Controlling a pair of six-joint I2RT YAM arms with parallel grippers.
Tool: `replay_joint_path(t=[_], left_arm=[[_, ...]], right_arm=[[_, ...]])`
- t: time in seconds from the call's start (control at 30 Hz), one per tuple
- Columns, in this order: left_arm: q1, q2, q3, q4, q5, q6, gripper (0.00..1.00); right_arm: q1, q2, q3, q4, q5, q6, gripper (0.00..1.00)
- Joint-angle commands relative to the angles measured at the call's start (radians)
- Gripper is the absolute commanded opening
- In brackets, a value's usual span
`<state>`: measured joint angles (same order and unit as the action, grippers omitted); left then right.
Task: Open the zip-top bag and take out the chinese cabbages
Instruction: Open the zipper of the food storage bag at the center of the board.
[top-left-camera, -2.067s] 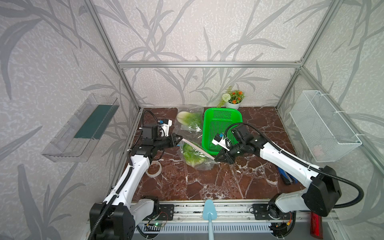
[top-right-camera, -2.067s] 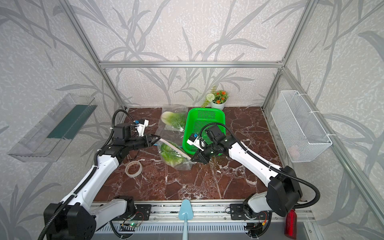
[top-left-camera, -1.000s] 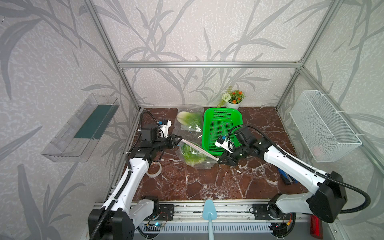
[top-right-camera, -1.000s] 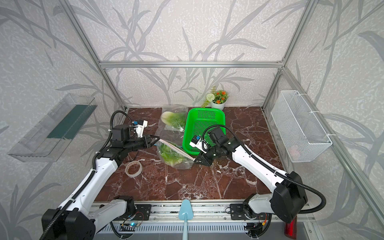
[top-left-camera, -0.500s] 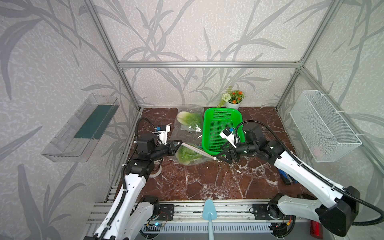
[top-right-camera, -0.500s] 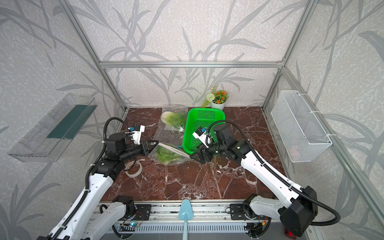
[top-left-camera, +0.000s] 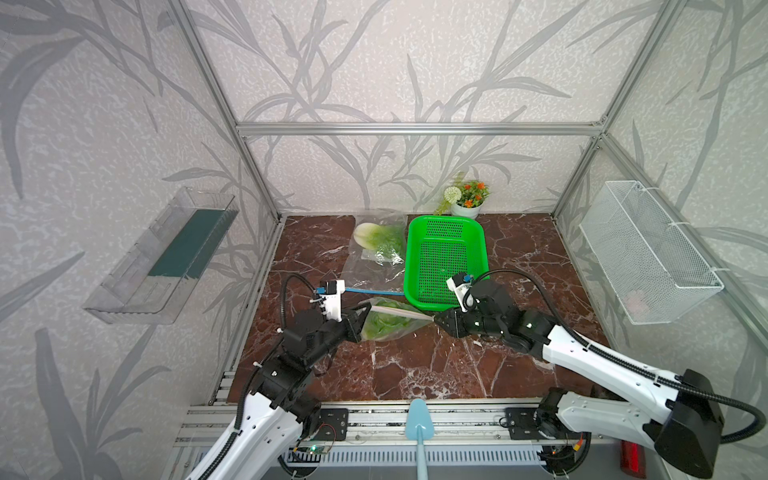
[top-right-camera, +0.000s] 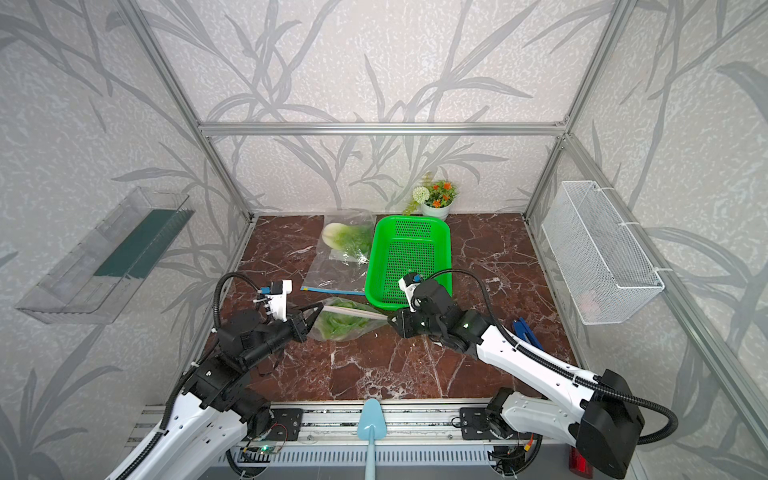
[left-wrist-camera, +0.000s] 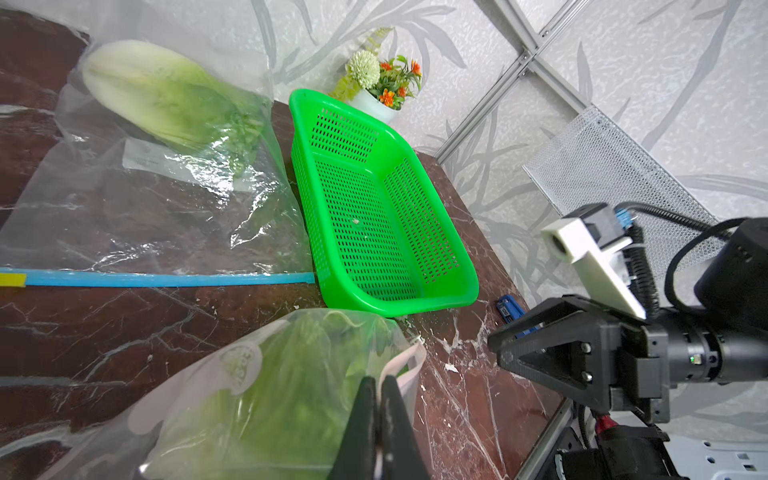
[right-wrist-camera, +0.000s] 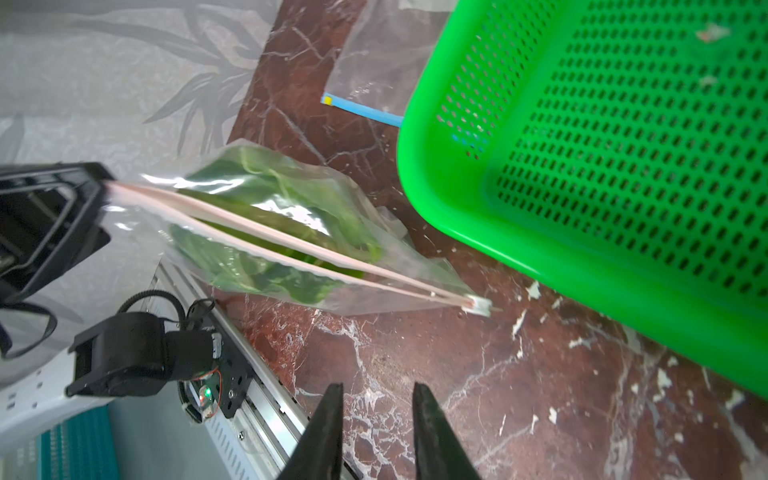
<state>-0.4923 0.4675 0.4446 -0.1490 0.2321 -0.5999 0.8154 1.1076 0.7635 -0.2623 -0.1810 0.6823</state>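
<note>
A zip-top bag (top-left-camera: 392, 322) with a pinkish zip strip hangs just above the marble, a leafy green chinese cabbage (right-wrist-camera: 266, 195) inside it. My left gripper (left-wrist-camera: 379, 380) is shut on the zip strip at the bag's left end. In the right wrist view the two zip strips (right-wrist-camera: 291, 249) stand parted and meet at the far corner. My right gripper (right-wrist-camera: 378, 388) is open and empty, a short way off that corner; in a top view it (top-left-camera: 436, 322) faces the bag's right end. A second bag (top-left-camera: 374, 266), blue-zipped, lies behind with another cabbage (top-left-camera: 380, 241).
A green perforated basket (top-left-camera: 442, 219) stands right behind the held bag. A flower pot (top-left-camera: 465, 199) is at the back wall. A wire basket (top-left-camera: 648, 257) hangs on the right wall, a clear shelf (top-left-camera: 166, 253) on the left. A blue scoop (top-left-camera: 417, 417) lies at the front rail.
My left arm has drawn toward the front. My left gripper has carried the bag's end forward. The right gripper's jaws widened, then narrowed, and it now stands off the bag's corner.
</note>
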Motion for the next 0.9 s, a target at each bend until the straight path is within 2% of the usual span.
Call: replay_joint_path(t=[0.0,0.1,0.2,0.57,0.87], left_arm=[[-0.039,-0.026,-0.010,0.037,-0.137,-0.031,0.00],[-0.068,-0.026,-0.021,0.065,-0.142,-0.036,0.00],[-0.101,-0.025,-0.023,0.083,-0.153,-0.034,0.00],[-0.190,-0.026,-0.040,0.107,-0.224,-0.008,0.00],[-0.215,-0.026,-0.045,0.120,-0.234,0.005,0.00]], right_arm=[[0.040,-0.042,-0.031,0.045,0.137,0.256,0.34],[0.057,-0.046,-0.072,0.098,0.146,0.346,0.49],[0.060,-0.028,-0.085,0.150,0.134,0.414,0.54],[0.072,0.141,-0.068,0.329,0.054,0.571,0.54],[0.077,0.184,-0.079,0.399,0.098,0.641,0.55]])
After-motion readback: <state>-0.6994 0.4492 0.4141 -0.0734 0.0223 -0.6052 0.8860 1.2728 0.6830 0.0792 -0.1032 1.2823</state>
